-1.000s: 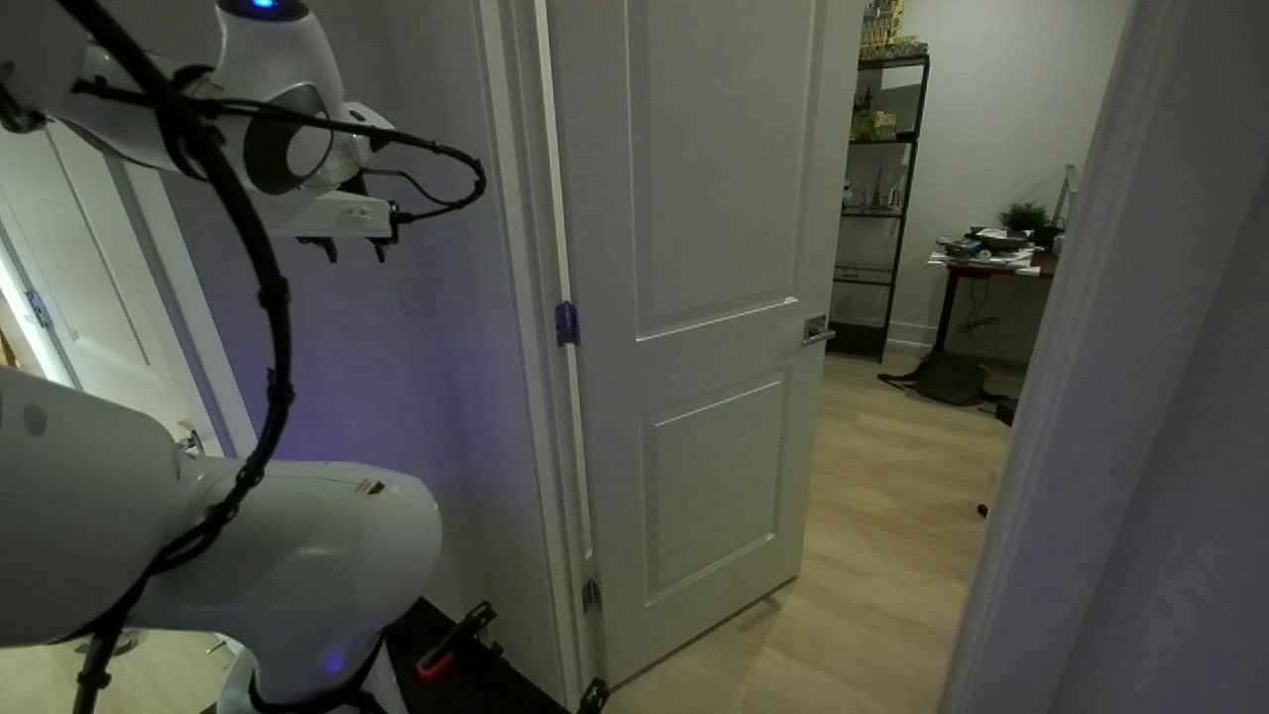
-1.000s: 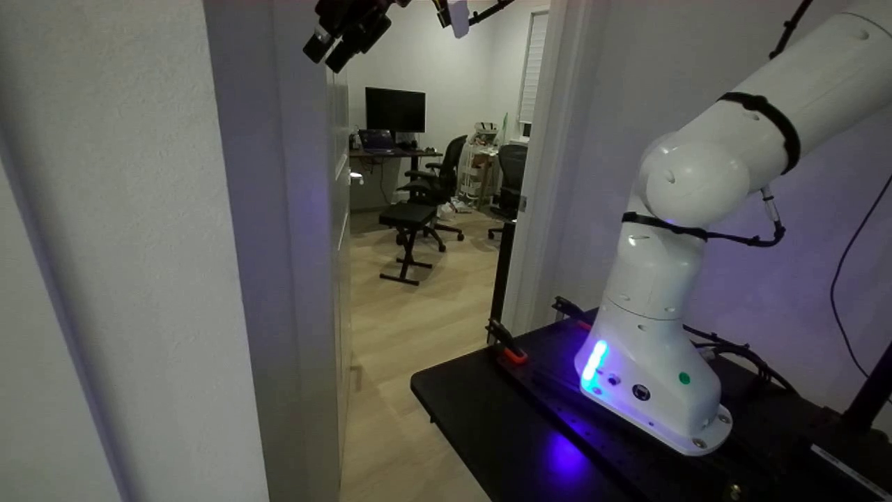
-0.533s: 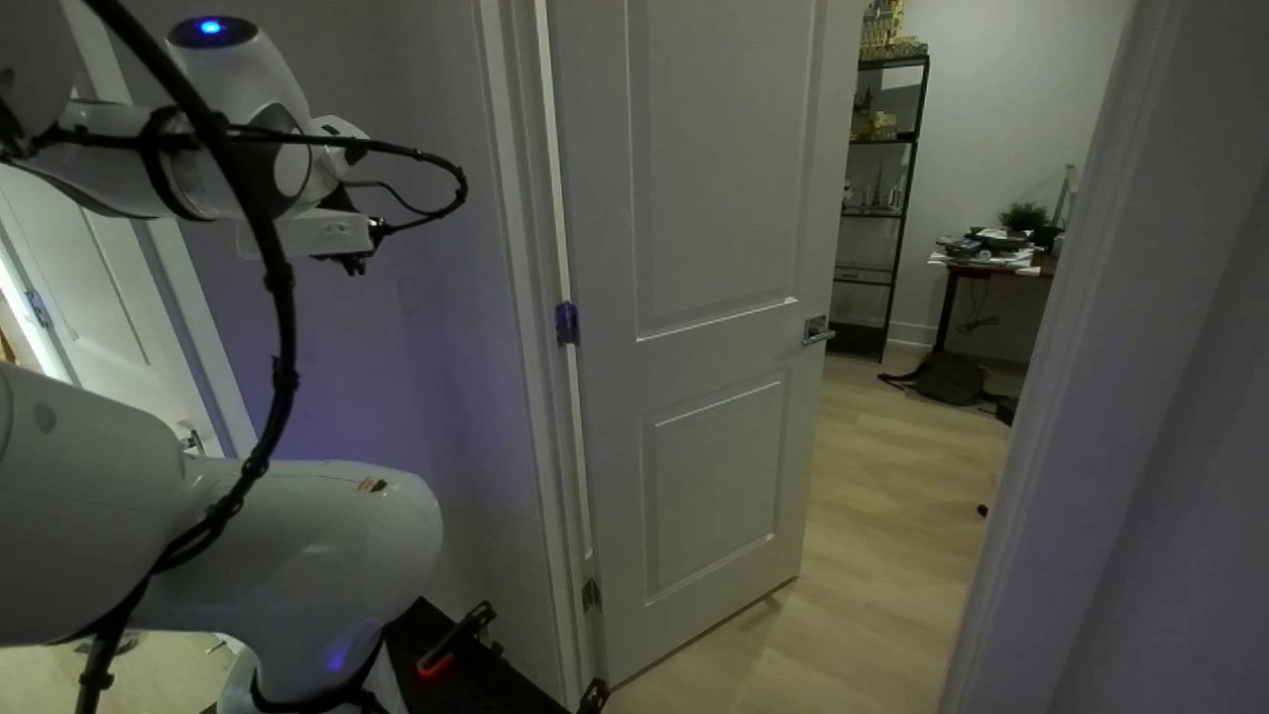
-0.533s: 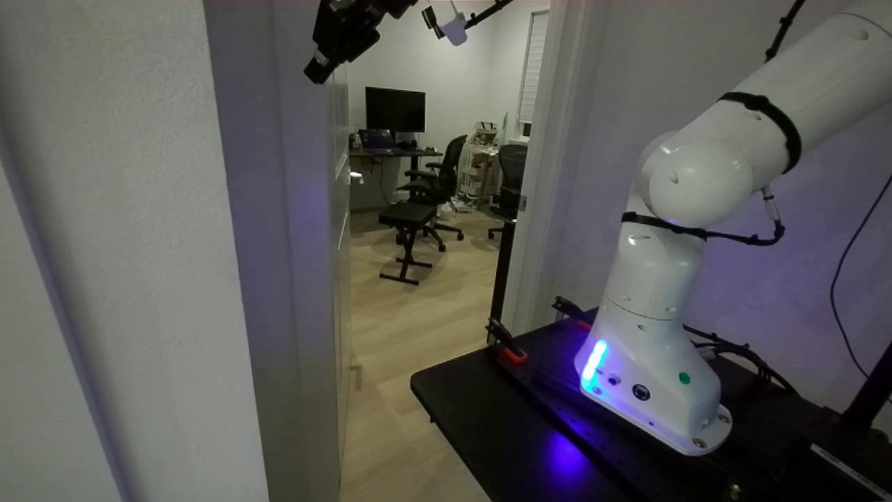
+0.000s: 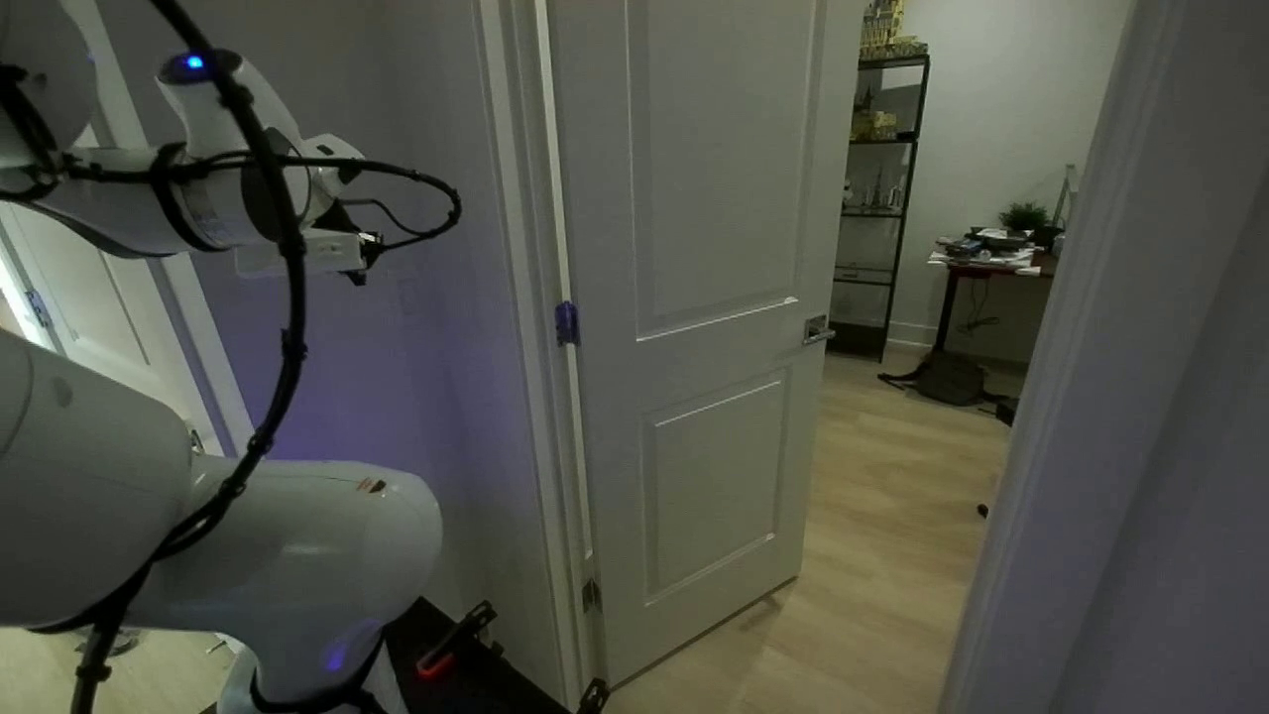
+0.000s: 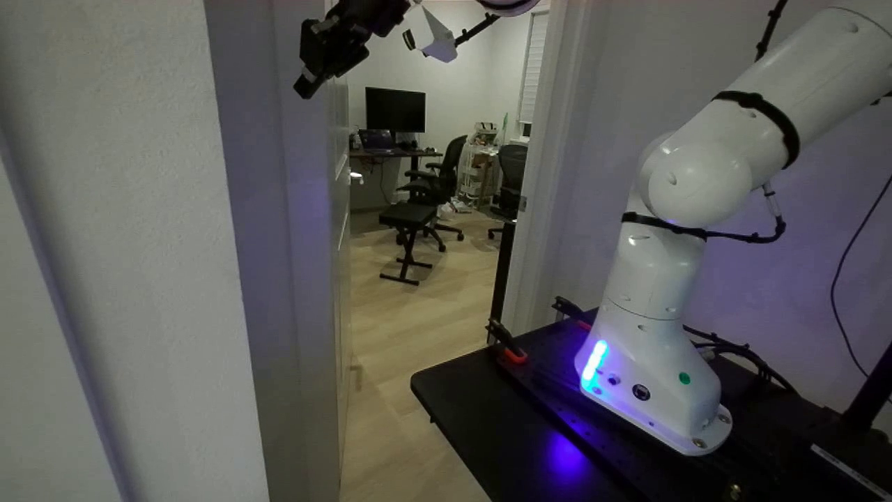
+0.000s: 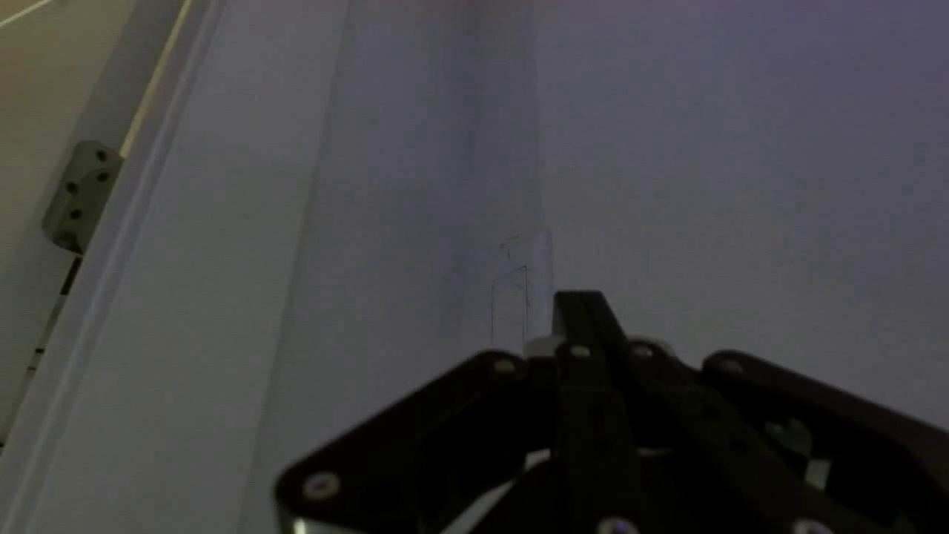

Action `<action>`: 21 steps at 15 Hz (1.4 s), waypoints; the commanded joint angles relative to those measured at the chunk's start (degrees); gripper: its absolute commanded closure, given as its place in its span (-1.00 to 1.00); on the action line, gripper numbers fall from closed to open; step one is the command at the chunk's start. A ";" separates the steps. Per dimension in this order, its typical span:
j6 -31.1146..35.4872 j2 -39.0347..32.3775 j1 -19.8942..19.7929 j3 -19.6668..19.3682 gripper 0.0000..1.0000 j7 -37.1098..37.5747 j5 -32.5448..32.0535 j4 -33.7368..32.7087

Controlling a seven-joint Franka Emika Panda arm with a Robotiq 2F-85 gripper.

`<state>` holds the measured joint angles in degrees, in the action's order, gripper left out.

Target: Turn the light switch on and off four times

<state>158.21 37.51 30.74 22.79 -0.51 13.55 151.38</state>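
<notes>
Dim, purplish wall (image 5: 426, 397) is seen in an exterior view, w/ a paneled door (image 5: 709, 347) set ajar beside it. Robot arm (image 6: 693, 185) is mounted on a black tabletop (image 6: 488, 411), and its far end is held up high, in front of the wall. End effector (image 7: 582, 300) is closed up completely: in the wrist view its fingertips (image 7: 569, 311) are pressed together, no gap btwn, nothing gripped. Light switch (image 7: 510, 304), a faint outline in the gloom, is set in the wall just beside the fingertips in that view, on the door side; its lower end is hidden by the end effector, so contact vs. a small clearance can't be judged.

Handling, as judged: switch is prob. smooth, hard plastic, a light-action flat rocker fixed in place, so nothing is offered for a pinch. No hold is needed; flipping is best done w/ the closed fingertips used as one blunt finger, pressed square on one end, then the other. Light force is presumably enough; slipping is risked if pressed at a slant, cracking if pushed too hard. Which end is pushed in now, & no. of flips done, can't be made out.
</notes>
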 commanded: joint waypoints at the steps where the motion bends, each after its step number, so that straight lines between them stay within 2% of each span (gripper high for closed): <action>1: 4.36 -3.79 -2.17 1.23 1.00 3.23 -3.42 -0.79; 7: 11.11 -10.09 -6.09 2.16 1.00 4.59 -8.42 -1.78; 12: 16.14 -15.73 -10.57 4.59 1.00 6.58 -12.36 -3.37; 21: 21.79 -22.30 -23.50 16.01 1.00 7.51 -13.55 -8.45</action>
<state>177.80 17.76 11.48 35.38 4.96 1.94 145.49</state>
